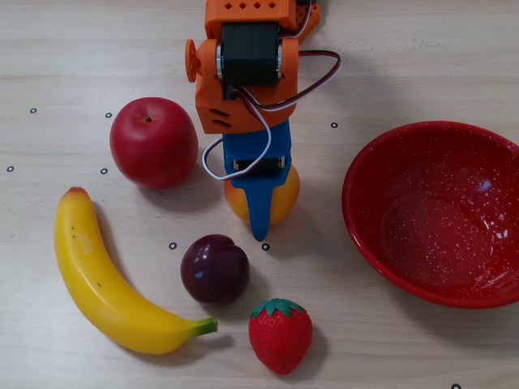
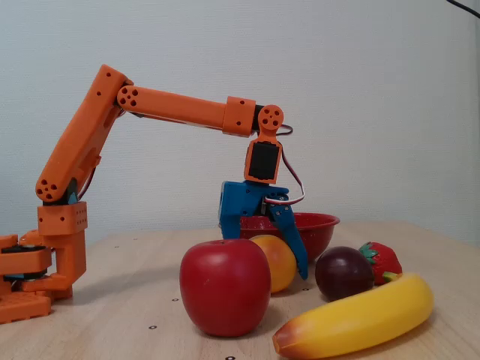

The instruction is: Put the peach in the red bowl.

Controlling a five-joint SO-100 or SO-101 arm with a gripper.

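The yellow-orange peach (image 1: 286,197) rests on the table at the centre, between the red apple and the red bowl (image 1: 438,212). My gripper (image 1: 261,204) reaches down over it. One blue finger (image 1: 261,212) runs across its top and down its near side. In the fixed view the gripper (image 2: 268,255) straddles the peach (image 2: 277,266), with one blue finger (image 2: 294,244) pressed against the peach's right side. The other jaw is hidden behind the apple. The speckled red bowl (image 2: 319,225) stands empty behind the peach.
A red apple (image 1: 154,143) sits left of the peach in the overhead view. A dark plum (image 1: 215,269), a strawberry (image 1: 280,335) and a banana (image 1: 105,279) lie in front of it. The arm's orange base (image 2: 37,262) stands at the left of the fixed view.
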